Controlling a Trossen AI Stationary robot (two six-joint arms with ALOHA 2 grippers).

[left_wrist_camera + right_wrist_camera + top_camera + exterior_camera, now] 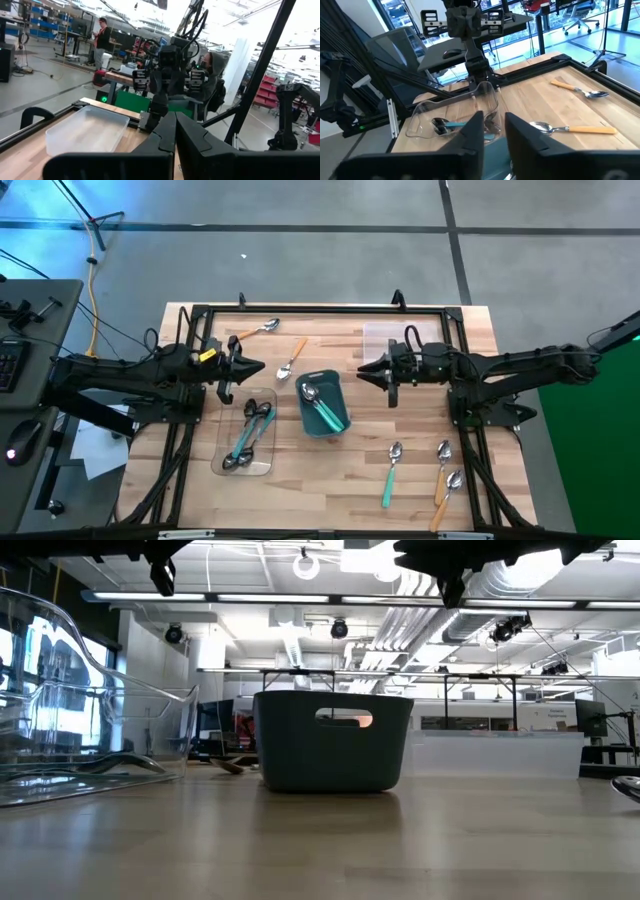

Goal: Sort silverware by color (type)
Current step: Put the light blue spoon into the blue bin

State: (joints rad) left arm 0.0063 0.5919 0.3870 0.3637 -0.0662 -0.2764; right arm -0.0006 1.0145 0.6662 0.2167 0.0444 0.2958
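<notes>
My left gripper hovers shut above the table's far left part, beside the clear tray that holds teal and dark spoons. My right gripper faces it from the right, nearly shut, holding nothing. Between and nearer than them stands the teal bin with teal-handled spoons inside. Two orange spoons lie flat on the wood at the far left. A teal spoon and two orange spoons lie near the right.
A second clear tray sits at the far right of the table. Black frame rails run along the far edge and both sides. Bare wood lies in the near middle. A person stands far off in the room.
</notes>
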